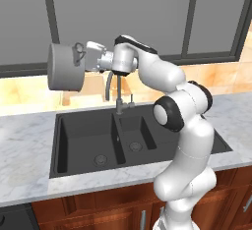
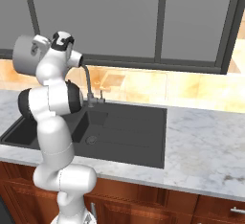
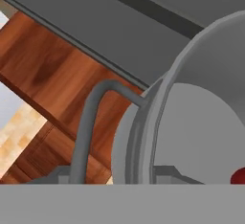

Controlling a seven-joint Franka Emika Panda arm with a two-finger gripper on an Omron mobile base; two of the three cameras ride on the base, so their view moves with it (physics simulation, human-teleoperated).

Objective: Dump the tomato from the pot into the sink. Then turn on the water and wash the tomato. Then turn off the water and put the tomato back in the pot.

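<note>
Pot handle [image 3: 91,122]: nearest the lens, gripped by the tool [image 1: 81,53], closed on it.
Pot [image 1: 65,68]: tipped sideways above the sink [image 1: 88,143] for dumping.
Tomato [image 3: 239,176]: inside, at 4 o'clock.

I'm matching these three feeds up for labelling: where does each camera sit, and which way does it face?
Left base view: behind the arm on its left, looking forward and down at the sink; the white arm rises at lower right, lifting the pot on its side above the wide basin.
Right base view: behind on the right, facing the same sink; the arm rises at lower left.
Hand view: on the hand, looking into the pot, the tomato at its edge.
Both base views share sink, faucet and pot.
</note>
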